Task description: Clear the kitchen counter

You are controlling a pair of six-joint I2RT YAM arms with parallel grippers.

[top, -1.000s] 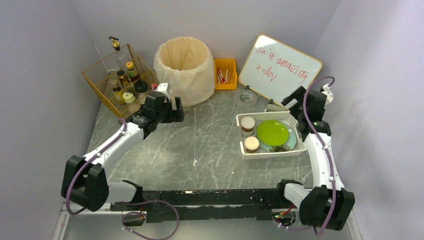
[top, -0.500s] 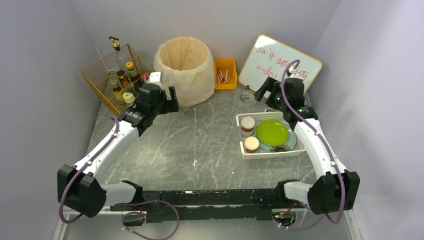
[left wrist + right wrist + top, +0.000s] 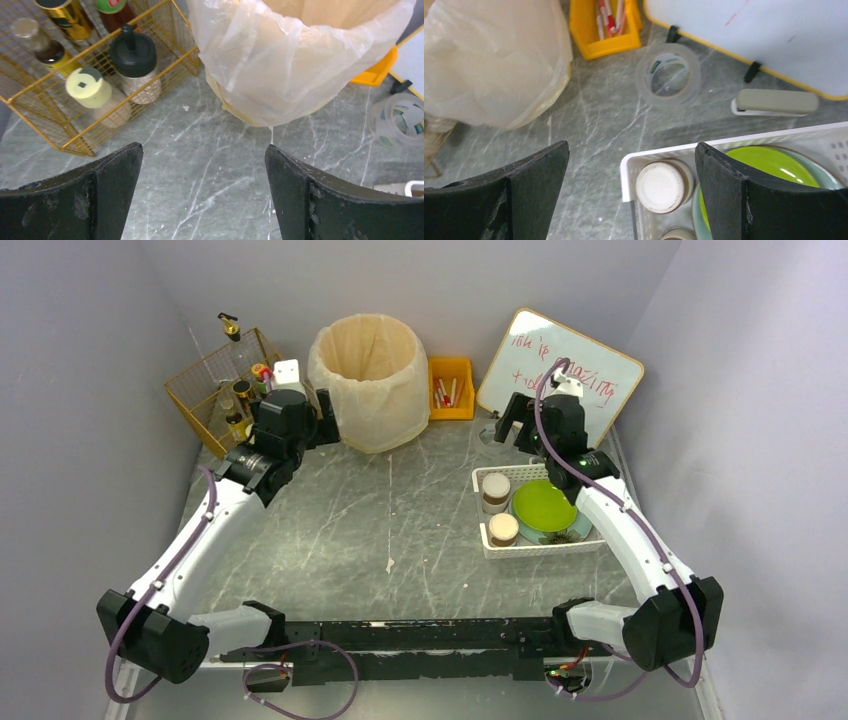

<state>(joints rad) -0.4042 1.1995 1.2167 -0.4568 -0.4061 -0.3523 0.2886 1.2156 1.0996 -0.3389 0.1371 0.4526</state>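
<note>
Soft, even overhead light fills the enclosure, leaving only faint shadows on the kitchen counter [image 3: 420,510]. Glare sheens the bin liner [image 3: 295,60] beyond the fingers [image 3: 75,200] of the left gripper [image 3: 202,147]. A small highlight glints on the green plate [image 3: 769,162] beside one finger of the right gripper [image 3: 629,146].

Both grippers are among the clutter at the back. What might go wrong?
The open right gripper hangs near the tape roll beside the propped whiteboard; reaching might topple the board. The open left gripper faces the bin liner and wire basket of bottles; it might snag or bump them.
</note>
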